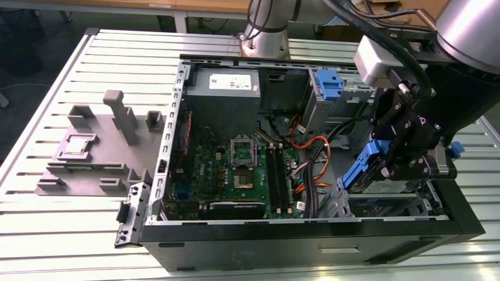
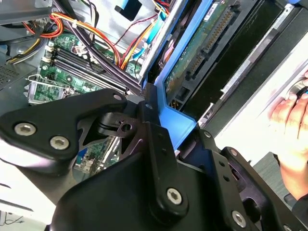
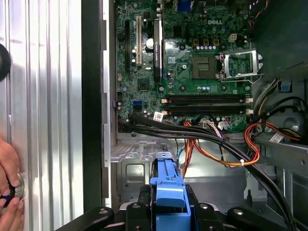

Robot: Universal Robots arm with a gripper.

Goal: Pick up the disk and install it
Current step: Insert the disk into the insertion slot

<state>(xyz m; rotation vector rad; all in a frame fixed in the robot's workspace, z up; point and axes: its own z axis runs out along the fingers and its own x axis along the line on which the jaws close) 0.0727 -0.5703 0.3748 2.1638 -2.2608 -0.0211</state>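
In the exterior view my gripper (image 1: pixel 394 170) hangs over the right end of the open computer case (image 1: pixel 312 231), shut on the disk (image 1: pixel 383 187). The disk is a silver-grey drive with blue rails, tilted steeply just above the metal drive bay (image 1: pixel 390 206). In the second wrist view the gripper (image 2: pixel 166 132) clamps the blue rail, and the disk's (image 2: pixel 204 45) green circuit board and connector face the camera. The first wrist view has the blue rail end of the disk (image 3: pixel 168 185) between the black fingers (image 3: pixel 139 207).
The motherboard (image 1: pixel 242 170) lies in the case, with orange and black cables (image 1: pixel 312 149) beside the bay. An upright blue latch (image 1: pixel 332 85) and a grey box (image 1: pixel 226 82) stand at the back. A grey fixture (image 1: pixel 102 146) sits on the exterior view's left. A person's hand (image 2: pixel 291 115) rests outside the case.
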